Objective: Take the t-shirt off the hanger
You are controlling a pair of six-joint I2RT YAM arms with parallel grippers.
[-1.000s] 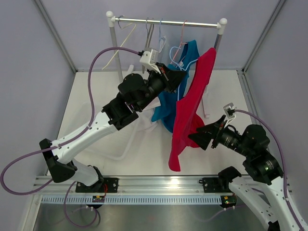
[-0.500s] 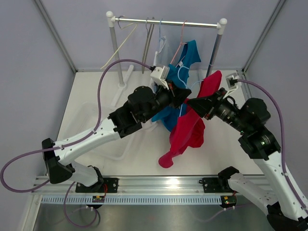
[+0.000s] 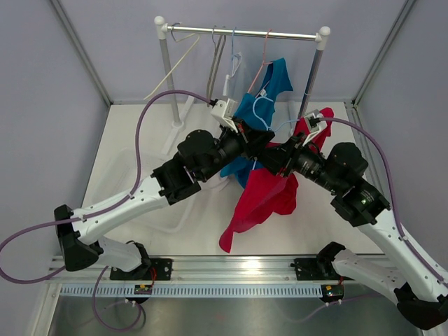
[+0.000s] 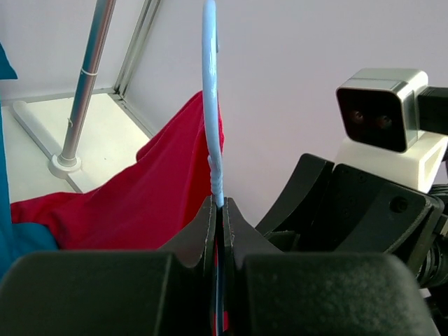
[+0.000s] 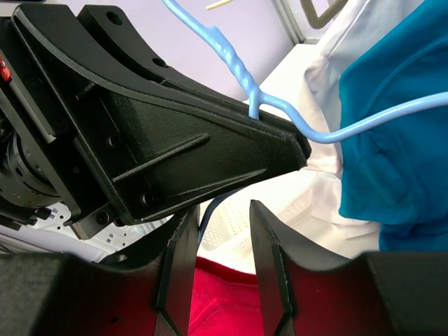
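Observation:
The red t-shirt hangs on a light-blue hanger and droops toward the table between the two arms. My left gripper is shut on the hanger's wire neck; the red cloth shows just behind the jaws. My right gripper is open, right next to the left gripper. In the right wrist view its fingers stand apart under the left gripper's black finger, with red cloth lying low between them. The hanger's twisted neck shows above.
A teal t-shirt hangs on the clothes rail at the back, with several bare hangers beside it. A white basket with white cloth sits on the table under the left arm. The rack's right post stands close.
The left gripper has pulled the hanger with the red shirt down off the rail side. The right gripper has swung up from low right to meet it. The shirt now hangs lower.

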